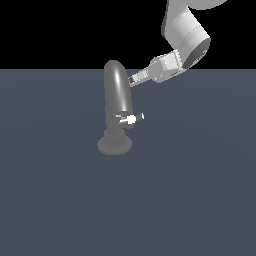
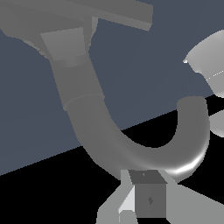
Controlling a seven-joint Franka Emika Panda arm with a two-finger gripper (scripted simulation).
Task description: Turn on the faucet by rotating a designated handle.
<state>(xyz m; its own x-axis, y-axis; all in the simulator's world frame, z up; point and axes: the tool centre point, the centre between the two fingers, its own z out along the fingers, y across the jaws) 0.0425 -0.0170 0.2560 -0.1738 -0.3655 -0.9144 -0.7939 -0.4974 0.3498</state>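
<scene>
Reaching in from the exterior view's right, your white segmented robot arm [image 1: 185, 35] has its gripper [image 1: 134, 79] right against the top of the arch of the glossy dark grey metal faucet [image 1: 118, 95], with its thick tube spout and round ribbed base [image 1: 114, 144] on the flat slate-blue floor [image 1: 60, 200].

Claw state: can't tell. Fingertips look close together in the exterior view, but they're too small to read, and the wrist view shows only one grey finger block [image 2: 148, 199] next to the spout curve.

Your target, the small thin silvery-white lever handle [image 1: 131, 118], sticks out sideways low on the faucet, towards the exterior view's right, clearly below the gripper and untouched.

Risks as I judge them:
- You're at the spout, not the handle. Pushing here turns nothing and may jam the fingers on the tube.
- Dropping straight down could scrape the spout.
- The handle is short and thin, so a glancing contact can slip off its tip.
</scene>
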